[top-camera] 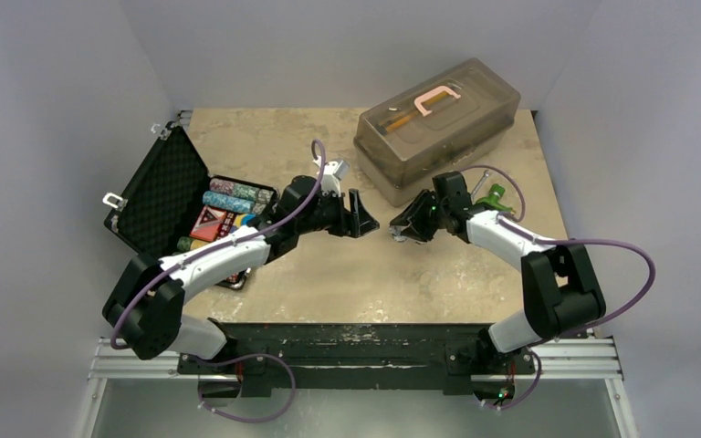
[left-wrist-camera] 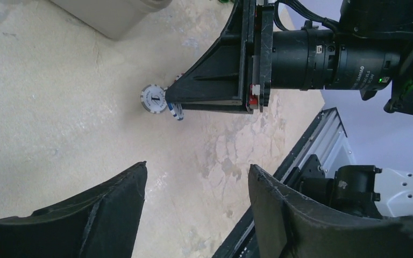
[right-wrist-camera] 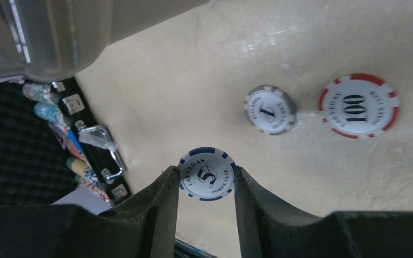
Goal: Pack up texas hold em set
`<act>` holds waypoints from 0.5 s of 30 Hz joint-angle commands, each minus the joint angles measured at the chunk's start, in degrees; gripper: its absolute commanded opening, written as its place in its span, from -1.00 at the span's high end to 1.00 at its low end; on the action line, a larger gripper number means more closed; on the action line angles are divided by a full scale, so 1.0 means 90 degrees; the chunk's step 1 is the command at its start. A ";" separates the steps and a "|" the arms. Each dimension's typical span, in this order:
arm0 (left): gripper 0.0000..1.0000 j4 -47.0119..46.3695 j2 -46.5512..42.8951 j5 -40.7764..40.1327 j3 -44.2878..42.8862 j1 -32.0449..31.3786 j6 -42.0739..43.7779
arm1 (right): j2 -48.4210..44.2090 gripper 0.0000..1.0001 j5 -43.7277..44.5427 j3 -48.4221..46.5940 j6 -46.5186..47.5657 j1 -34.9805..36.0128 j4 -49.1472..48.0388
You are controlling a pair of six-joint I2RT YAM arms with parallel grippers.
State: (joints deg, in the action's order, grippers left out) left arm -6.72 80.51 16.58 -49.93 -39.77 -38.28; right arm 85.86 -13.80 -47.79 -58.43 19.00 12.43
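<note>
In the top view the case [top-camera: 160, 196] lay open at the left of the table [top-camera: 329, 283]. Its lid was propped up, with chip rows [top-camera: 237, 193] and the red card box [top-camera: 208, 222] in its tray. The left claw [top-camera: 365, 219] and right claw [top-camera: 402, 228] faced each other near mid-table, close but apart, just in front of the tub [top-camera: 438, 128]. The loose chips were too small to pick out here.

From the left wrist, the left claw's jaws stood wide with only bare table between them, so it was open and empty. Ahead, the right claw was held above the table, a blue chip [left-wrist-camera: 177, 112] at its tips and a grey chip [left-wrist-camera: 153, 99] just beside.

From the right wrist, the right claw was closed on the blue chip, pinching it by its edges. The chip had left the table. The grey chip and a red chip [right-wrist-camera: 358, 106] lay loose beyond it, the two near each other, and the case showed well off to one side.

The step in hand looked like gathering the stray chips. The next move would call for either carrying the blue chip across to the case's chip rows or passing it to the waiting left claw. The grip would have to stay firm on that thin edge.
</note>
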 commanded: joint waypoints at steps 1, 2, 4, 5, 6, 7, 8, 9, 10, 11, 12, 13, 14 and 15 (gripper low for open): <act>-0.31 -0.0538 -0.0031 -0.0654 0.0039 -0.0076 0.0411 | 0.0010 0.52 -0.0483 0.0034 -0.0868 0.0275 -0.0713; -0.30 -0.0512 -0.0022 -0.0777 0.0049 -0.0087 0.0458 | 0.0019 0.52 -0.0509 0.0035 -0.1060 0.0330 -0.0803; -0.27 -0.0455 0.0002 -0.0913 0.0028 -0.0109 0.0583 | 0.0020 0.53 -0.0556 0.0088 -0.1366 0.0460 -0.1084; -0.25 -0.0401 0.0016 -0.0978 0.0014 -0.0112 0.0623 | 0.0011 0.52 -0.0564 0.0095 -0.1517 0.0530 -0.1218; -0.23 -0.0360 0.0019 -0.1020 0.0003 -0.0112 0.0652 | 0.0026 0.52 -0.0558 0.0088 -0.1633 0.0595 -0.1285; -0.21 -0.0349 0.0027 -0.1056 0.0001 -0.0112 0.0671 | 0.0044 0.52 -0.0552 0.0064 -0.1735 0.0657 -0.1338; -0.19 -0.0347 0.0042 -0.1072 -0.0004 -0.0125 0.0703 | 0.0062 0.52 -0.0535 0.0045 -0.1833 0.0719 -0.1341; -0.17 -0.0330 0.0039 -0.1100 -0.0015 -0.0127 0.0715 | 0.0077 0.52 -0.0506 0.0016 -0.1906 0.0771 -0.1461; -0.15 -0.0283 0.0039 -0.1135 -0.0031 -0.0133 0.0725 | 0.0091 0.52 -0.0491 0.0000 -0.1999 0.0823 -0.1527; -0.11 -0.0242 0.0039 -0.1154 -0.0042 -0.0142 0.0734 | 0.0096 0.52 -0.0472 -0.0016 -0.2082 0.0855 -0.1587; -0.08 -0.0209 0.0049 -0.1160 -0.0052 -0.0143 0.0742 | 0.0100 0.52 -0.0460 -0.0029 -0.2166 0.0895 -0.1631; -0.04 -0.0188 0.0064 -0.1162 -0.0064 -0.0151 0.0766 | 0.0101 0.52 -0.0445 -0.0040 -0.2230 0.0924 -0.1663; 0.01 -0.0144 0.0081 -0.1167 -0.0088 -0.0154 0.0776 | 0.0105 0.52 -0.0420 -0.0055 -0.2290 0.0946 -0.1681; 0.05 -0.0077 0.0094 -0.1178 -0.0108 -0.0152 0.0777 | 0.0085 0.52 -0.0382 -0.0069 -0.2341 0.0968 -0.1688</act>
State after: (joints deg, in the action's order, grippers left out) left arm -7.60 80.79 7.53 -49.87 -40.66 -33.28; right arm 86.43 -17.52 -47.31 -74.94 26.85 1.15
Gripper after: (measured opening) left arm 0.509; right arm 0.360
